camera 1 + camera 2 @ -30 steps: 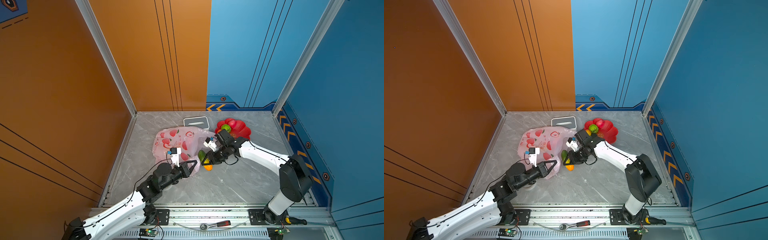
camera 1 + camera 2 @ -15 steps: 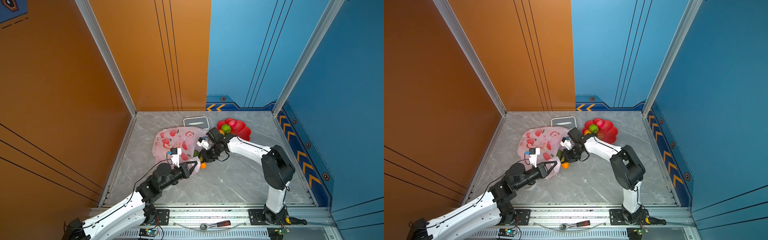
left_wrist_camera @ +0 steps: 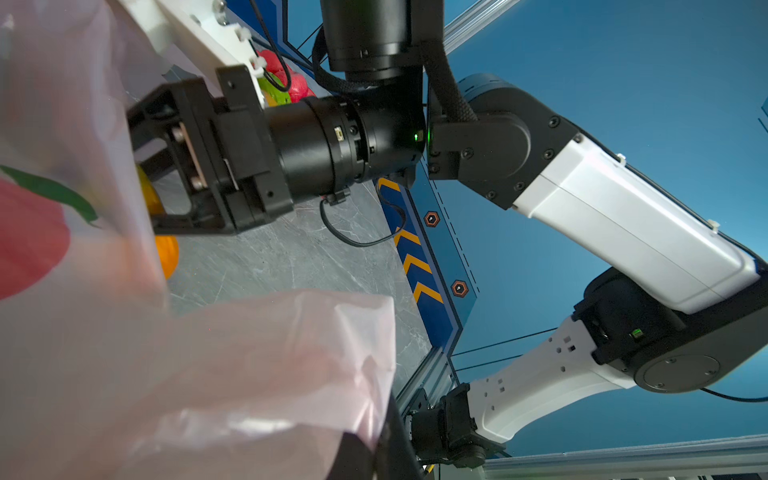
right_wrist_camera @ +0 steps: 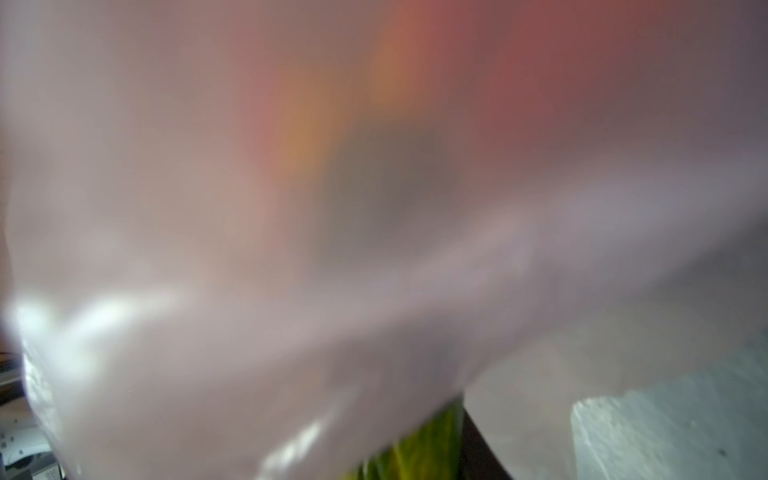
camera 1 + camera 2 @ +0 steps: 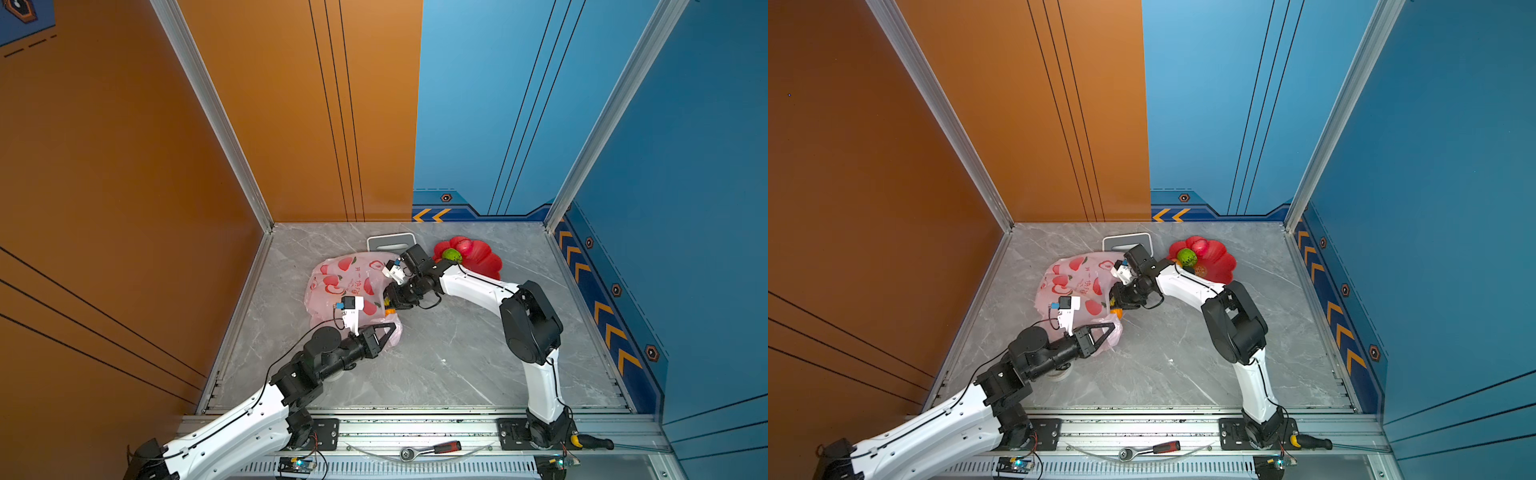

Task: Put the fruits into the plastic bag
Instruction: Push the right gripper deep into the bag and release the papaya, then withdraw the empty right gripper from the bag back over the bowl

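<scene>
Plastic bag [image 5: 328,272] — one; dish [image 5: 487,262] — one

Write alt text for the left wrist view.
The right arm's black gripper holds a yellow-orange toy fruit at the edge of the thin translucent pale-pink plastic bag, which fills the foreground. A green fruit and a pink-red fruit show behind the gripper.

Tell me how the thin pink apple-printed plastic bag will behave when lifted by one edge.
The thin pink apple-printed plastic bag looks crumpled and translucent, so it will probably sag, not hold shape. It seems light, likely sliding on the smooth grey marbled tabletop if pushed.
</scene>
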Motion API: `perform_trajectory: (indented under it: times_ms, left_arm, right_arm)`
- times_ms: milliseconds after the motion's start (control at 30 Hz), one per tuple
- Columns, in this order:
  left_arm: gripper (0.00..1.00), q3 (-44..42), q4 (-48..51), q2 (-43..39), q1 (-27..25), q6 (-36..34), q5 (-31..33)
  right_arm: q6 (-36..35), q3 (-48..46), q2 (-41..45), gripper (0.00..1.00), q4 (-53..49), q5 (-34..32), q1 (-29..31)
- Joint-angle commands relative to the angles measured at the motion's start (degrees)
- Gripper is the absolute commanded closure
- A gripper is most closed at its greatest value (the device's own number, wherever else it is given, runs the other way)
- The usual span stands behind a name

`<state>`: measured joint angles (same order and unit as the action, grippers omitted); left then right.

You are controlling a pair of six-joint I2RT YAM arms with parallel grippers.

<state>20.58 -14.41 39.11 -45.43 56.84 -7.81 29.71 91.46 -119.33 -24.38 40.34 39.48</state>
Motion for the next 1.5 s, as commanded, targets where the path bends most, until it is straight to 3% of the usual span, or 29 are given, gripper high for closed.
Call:
perform_trajectory:
  times_ms: [0, 367, 467, 600, 700, 1067, 1267, 1467]
  left_arm:
    - [1.0, 0.6, -1.3, 0.1, -0.1, -0.7, -1.2]
    - [1.0, -0.3, -3.4, 0.6, -0.3, 0.2, -0.4]
    - [1.0, -0.4, -3.6, 0.7, -0.3, 0.2, -0.4]
    - [1.0, -0.6, -3.7, 0.4, -0.3, 0.2, -0.3]
    - [1.0, -0.7, -3.7, 0.3, -0.3, 0.2, -0.1]
    - [1.0, -0.7, -3.8, 0.1, -0.3, 0.1, -0.2]
    - [1.0, -0.6, -2.6, -0.9, -0.1, -0.2, 0.5]
    - [1.0, -0.5, -0.9, -2.5, 0.8, -0.5, 0.9]
  right_arm:
    - [7.7, 1.2, -2.5, 0.59, 10.4, 0.4, 2.2]
    - [28.4, -2.9, -9.5, 0.56, 37.4, 2.6, 3.6]
    - [30.0, -2.8, -10.5, 0.44, 39.2, 2.6, 4.0]
    - [28.9, -3.6, -10.2, 0.3, 38.0, 2.3, 4.2]
    - [28.2, -4.4, -9.4, 0.25, 37.4, 2.2, 4.1]
    - [23.6, -6.4, -5.4, 0.22, 32.2, 1.1, 3.9]
    - [13.7, -7.9, 0.1, 0.22, 14.7, -6.5, 2.8]
    - [6.8, -12.6, 6.9, 0.22, 3.8, -14.7, -1.0]
